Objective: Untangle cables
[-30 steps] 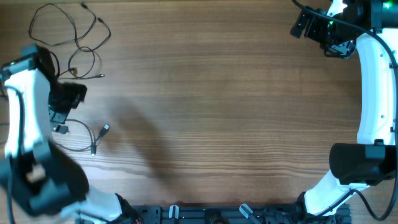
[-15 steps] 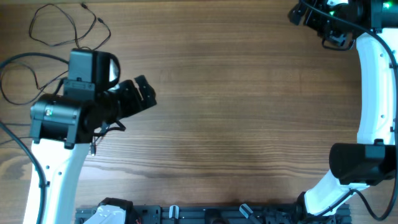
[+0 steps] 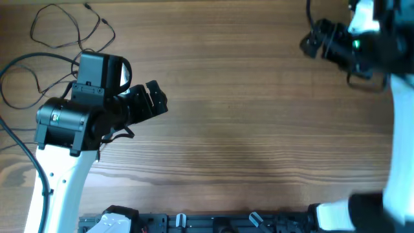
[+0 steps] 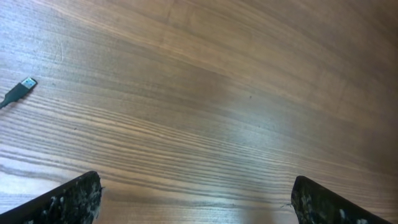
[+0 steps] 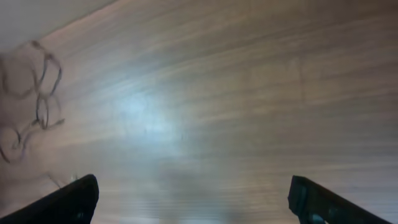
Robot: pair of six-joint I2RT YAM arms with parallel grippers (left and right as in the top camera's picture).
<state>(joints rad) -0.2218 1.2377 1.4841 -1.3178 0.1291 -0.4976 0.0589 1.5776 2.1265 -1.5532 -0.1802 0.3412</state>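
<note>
Thin black cables (image 3: 65,29) lie as loose loops at the far left of the wooden table; part of them is hidden under my left arm. They show blurred at the left edge of the right wrist view (image 5: 34,93). A small plug end (image 4: 23,86) lies at the left of the left wrist view. My left gripper (image 3: 155,98) is open and empty, held above the table right of the cables. It shows in the left wrist view (image 4: 196,199) with bare wood between the fingers. My right gripper (image 3: 310,44) is open and empty at the far right, blurred by motion, and also shows in the right wrist view (image 5: 193,199).
The wooden table (image 3: 246,129) fills the view. A thicker black arm wire (image 3: 16,71) loops at the left edge. A black rail (image 3: 213,223) runs along the front edge.
My left arm swung up from the left edge over the cables, its gripper now pointing right. My right arm moved up and is blurred.
</note>
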